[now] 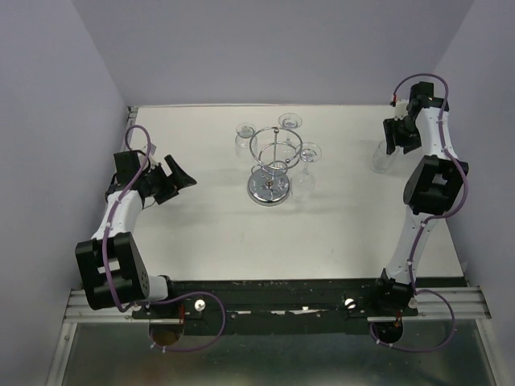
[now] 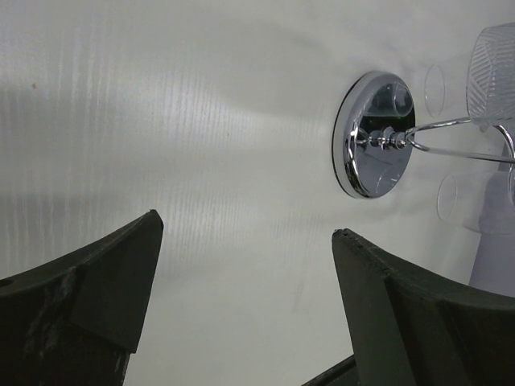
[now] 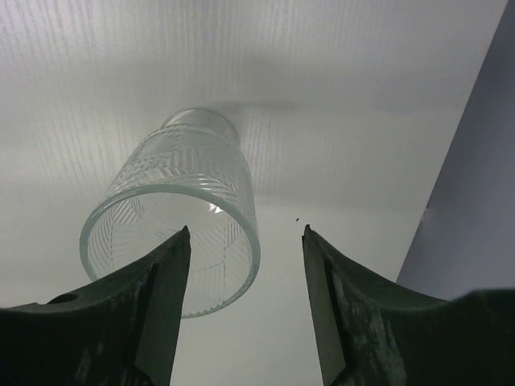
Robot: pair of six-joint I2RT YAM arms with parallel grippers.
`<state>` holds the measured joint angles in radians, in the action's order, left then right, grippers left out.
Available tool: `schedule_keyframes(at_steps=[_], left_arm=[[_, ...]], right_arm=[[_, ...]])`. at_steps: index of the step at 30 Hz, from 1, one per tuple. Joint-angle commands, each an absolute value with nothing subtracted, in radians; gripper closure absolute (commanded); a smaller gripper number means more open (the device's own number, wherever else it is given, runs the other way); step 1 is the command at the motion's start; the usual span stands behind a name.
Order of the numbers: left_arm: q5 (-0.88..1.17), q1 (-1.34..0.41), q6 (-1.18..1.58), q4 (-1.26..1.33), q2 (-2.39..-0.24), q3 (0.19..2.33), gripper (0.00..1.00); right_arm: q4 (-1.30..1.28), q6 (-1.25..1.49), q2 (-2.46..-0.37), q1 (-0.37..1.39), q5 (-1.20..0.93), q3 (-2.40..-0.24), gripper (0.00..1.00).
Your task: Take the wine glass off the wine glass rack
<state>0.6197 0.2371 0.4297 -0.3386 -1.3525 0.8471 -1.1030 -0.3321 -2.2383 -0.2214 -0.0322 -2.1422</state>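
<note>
One wine glass (image 3: 181, 193) is already off the wine glass rack (image 1: 272, 165). It stands mouth up on the table (image 1: 209, 241) at the far right, well apart from the stand and just under the right gripper (image 3: 245, 233). That claw's fingers are spread with nothing clamped between them. The glass rim shows partly behind one finger and looks free of it. For this glass the removal seems done, and I judge that only drawing the arm clear is left.

Three other glasses (image 1: 290, 121), perhaps a fourth too faint to be sure of, hang from the rack's loops.

The lone glass is clear and cylindrical, cut in a herringbone pattern under a smooth thick rim; it shows no stem. The rack is polished chrome wire on a round mirrored base. The table is matte white and faintly ribbed.

The left gripper (image 2: 245, 229) is spread to its widest and empty, facing the rack's base.
</note>
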Motion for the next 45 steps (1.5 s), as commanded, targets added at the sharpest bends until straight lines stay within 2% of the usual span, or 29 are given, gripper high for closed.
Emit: schedule_keyframes(at_steps=[1, 5, 9, 13, 16, 20, 24, 27, 29, 32, 36, 45], left_arm=[[0.623, 0.215, 0.399, -0.348, -1.341, 0.876, 0.01], [0.624, 0.195, 0.390, -0.348, -1.342, 0.882, 0.01], [0.644, 0.177, 0.382, -0.321, -1.336, 0.879, 0.01], [0.716, 0.138, 0.379, -0.189, -1.264, 0.833, 0.01], [0.774, 0.114, 0.373, -0.060, -1.207, 0.802, 0.01], [0.830, 0.077, 0.261, 0.020, -1.190, 0.834, 0.01], [0.856, 0.025, -0.085, -0.099, -1.241, 0.977, 0.01], [0.893, 0.003, -0.312, -0.218, -1.313, 1.112, 0.01], [0.935, -0.035, -0.403, -0.253, -1.354, 1.175, 0.01], [1.002, -0.038, -0.529, -0.302, -1.420, 1.242, 0.01], [1.029, -0.040, -0.571, -0.272, -1.482, 1.273, 0.01], [1.035, -0.103, -0.462, -0.014, -1.615, 1.233, 0.01]], right_arm=[[-1.120, -0.321, -2.234, -0.219, -0.026, -2.183, 0.32], [-1.117, -0.324, -2.171, -0.221, -0.021, -2.166, 0.23], [-1.101, -0.324, -2.067, -0.222, -0.061, -2.126, 0.19], [-1.088, -0.314, -1.901, -0.215, -0.142, -2.072, 0.06], [-1.112, -0.307, -1.792, -0.210, -0.271, -2.091, 0.03], [-1.104, -0.282, -1.674, -0.210, -0.409, -2.094, 0.02], [-1.042, -0.311, -1.533, -0.174, -0.529, -2.036, 0.03], [-0.912, -0.322, -1.413, -0.101, -0.525, -1.906, 0.02], [-0.757, -0.284, -1.298, -0.074, -0.538, -1.754, 0.01], [-0.621, -0.203, -1.207, -0.061, -0.581, -1.643, 0.00], [-0.640, -0.156, -1.171, -0.060, -0.598, -1.599, 0.00], [-0.742, -0.239, -1.123, -0.058, -0.626, -1.549, 0.00]])
